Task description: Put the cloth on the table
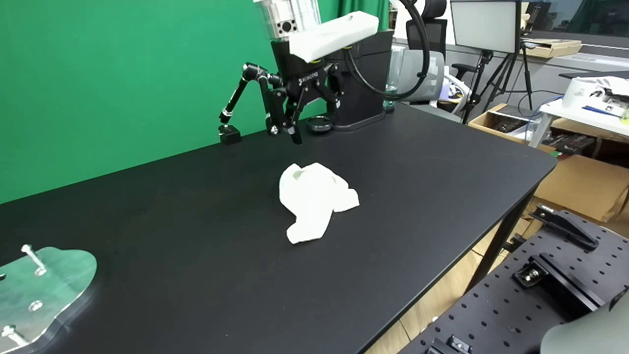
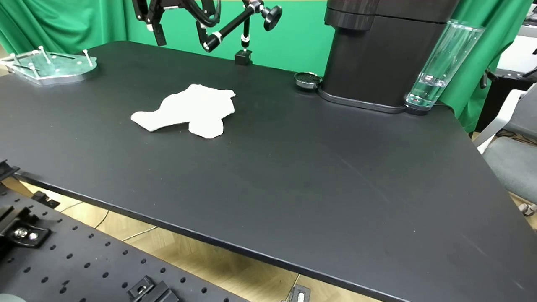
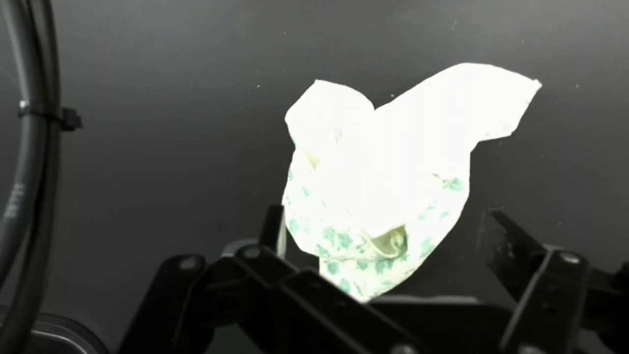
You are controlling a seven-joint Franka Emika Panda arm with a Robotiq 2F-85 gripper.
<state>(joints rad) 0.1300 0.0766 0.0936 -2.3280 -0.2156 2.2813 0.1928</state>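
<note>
The hand [image 3: 385, 226] stands with its fingers [image 3: 511, 250] wide apart – holding nothing. In both exterior views it hangs clear above the cloth [image 1: 312, 196], which lies in a loose crumple on the worktop [image 1: 211, 285], well in from every edge. The next move turns on that drop: the cloth is beneath the hand, roughly lined up under it, and in the wrist view its part toward the edge along the backdrop [image 1: 123, 73] shows between the fingers, while the rest runs on toward the edge beside the board [image 2: 100, 256]. Its long axis slants across the line from finger to finger, the longer lobe [image 3: 491, 98] pointing to the board edge and somewhat to the end where the slab [image 1: 69, 268] lies. I judge the task as good as met, so a straight rise would suit – and should the cloth need shifting, a descent with some turn would set the fingers square to that lobe. Along the backdrop edge the stand [image 2: 233, 27] looks close to the hand, though how close I cannot tell; it may be in the way of a sideways move. The dish [image 2: 308, 79] and the machine [image 2: 386, 58] follow on that same edge, and the tube [image 2: 440, 67] is by the corner at the machine's end
</note>
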